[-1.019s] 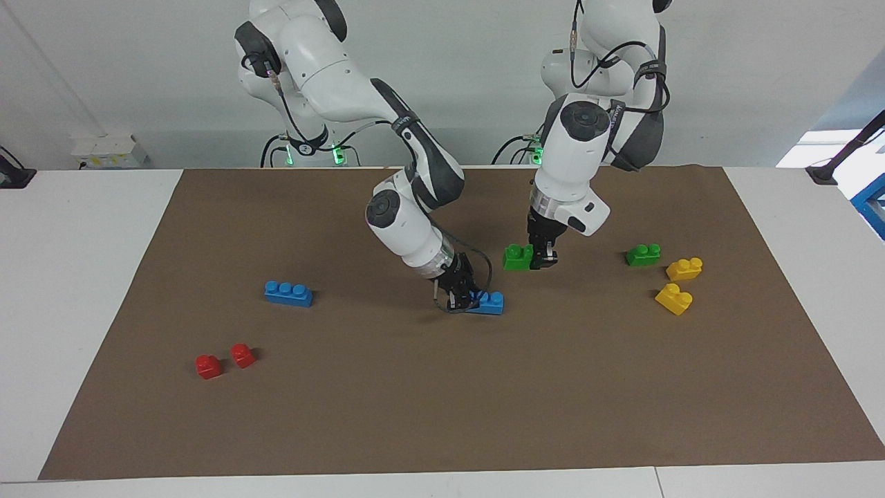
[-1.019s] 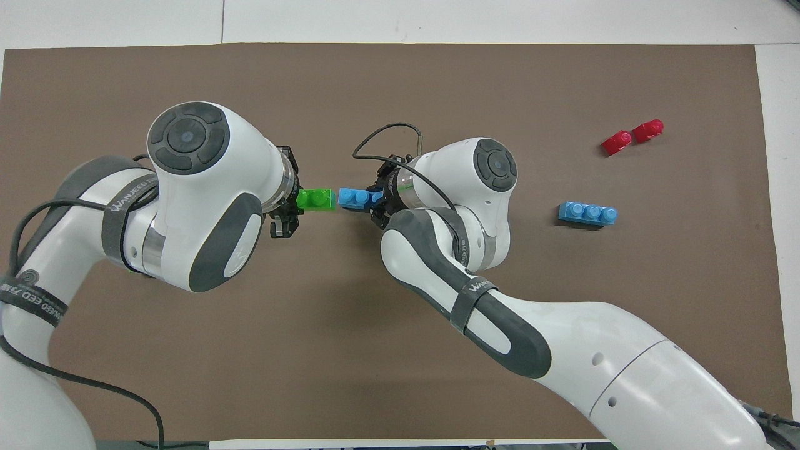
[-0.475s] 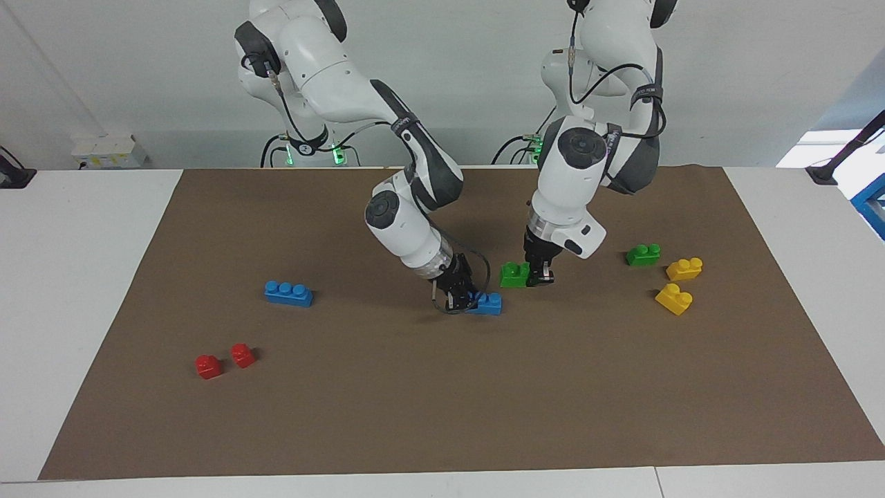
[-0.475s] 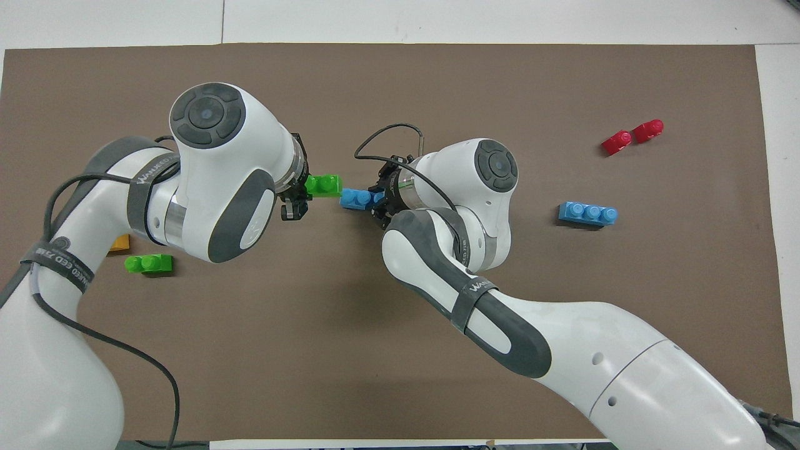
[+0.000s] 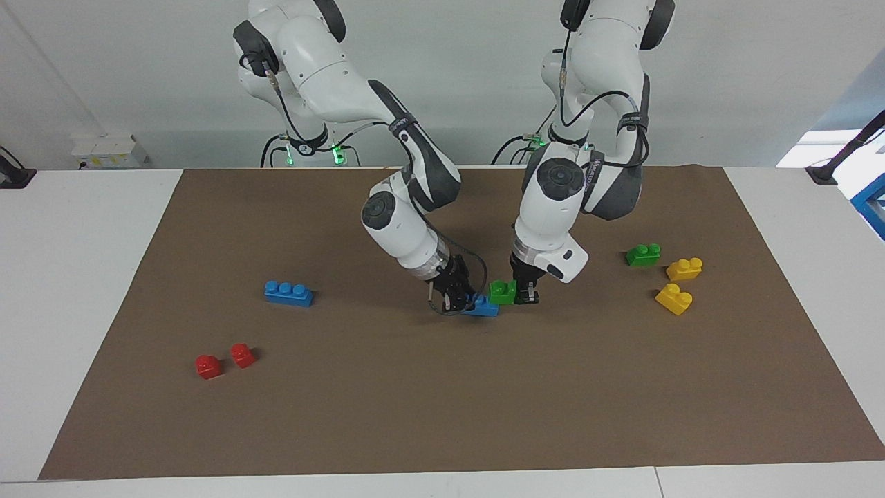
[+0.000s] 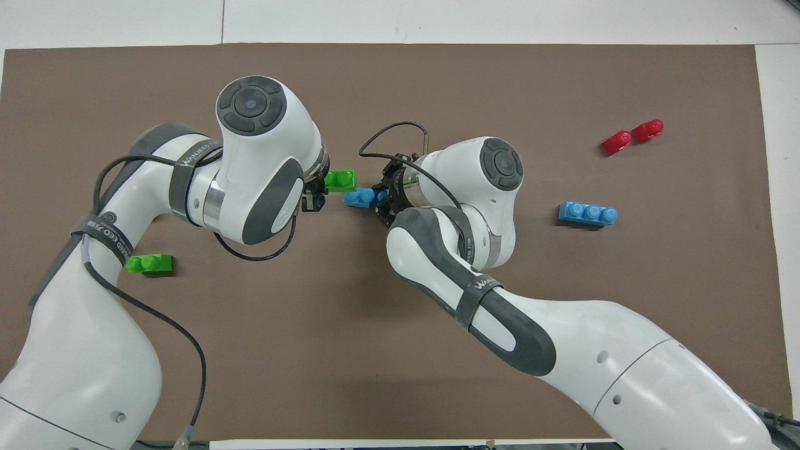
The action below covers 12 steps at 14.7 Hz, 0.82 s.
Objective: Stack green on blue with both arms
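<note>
Left gripper (image 5: 527, 296), fingers pinching one end of a green two-stud brick (image 5: 502, 292); the brick is carried low over the mat, studs up, its free end pointing toward the right arm. Right gripper (image 5: 453, 300), fingers pressed onto one end of a blue three-stud brick (image 5: 484, 306), which sits at or just above the mat near the middle of the table. In the overhead view the green brick (image 6: 340, 180) lies just beside the exposed end of the blue brick (image 6: 359, 198), slightly farther from the robots than it and not yet over its studs. In the facing view its lower edge appears to meet the blue brick's end; whether they touch cannot be told.

Step in hand, as judged: mating green onto blue. To do it well, the left arm should bring the green brick level and squarely over the free studs, long axes in line, then press straight down while the right arm braces the blue brick against tipping. Each gripper covers part of its brick, so only the uncovered studs are available for seating.

Surroundings: a second green brick (image 5: 642, 254) and two yellow bricks (image 5: 677, 283) toward the left arm's end; a second blue brick (image 5: 288, 292) and two red bricks (image 5: 225, 360) toward the right arm's end, all on the brown mat (image 5: 442, 415).
</note>
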Tool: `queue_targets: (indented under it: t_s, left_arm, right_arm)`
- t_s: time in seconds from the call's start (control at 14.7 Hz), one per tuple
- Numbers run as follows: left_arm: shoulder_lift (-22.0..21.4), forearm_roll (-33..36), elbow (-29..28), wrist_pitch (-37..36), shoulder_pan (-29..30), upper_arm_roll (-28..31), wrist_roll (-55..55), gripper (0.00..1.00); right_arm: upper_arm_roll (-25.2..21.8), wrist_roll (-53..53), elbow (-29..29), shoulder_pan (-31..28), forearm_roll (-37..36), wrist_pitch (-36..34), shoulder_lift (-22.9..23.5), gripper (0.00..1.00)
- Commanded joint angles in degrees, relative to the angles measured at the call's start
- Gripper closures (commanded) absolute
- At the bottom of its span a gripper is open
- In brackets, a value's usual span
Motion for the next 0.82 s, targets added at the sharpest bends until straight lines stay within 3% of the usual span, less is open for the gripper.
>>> queue_targets:
  t_s: [0.0,0.27,0.75]
  left_arm:
    - [1.12,2.09,0.48,-0.04,-2.02,0.69,-1.20,1.00]
    - [1.48,2.18,0.39,0.31,-2.99,0.69,-1.03,1.00]
    - [3.15,3.85,-0.49,1.54,-3.96,0.60,0.99,1.00]
  right_arm:
    - [0.23,-2.10,-3.10,-0.96,0.39,1.24,-1.16,0.72]
    - [0.23,-2.10,-3.19,-0.35,0.39,2.47,-1.16,0.86]
    - [0.23,-2.10,-3.54,-0.44,0.48,2.91,-1.16,0.84]
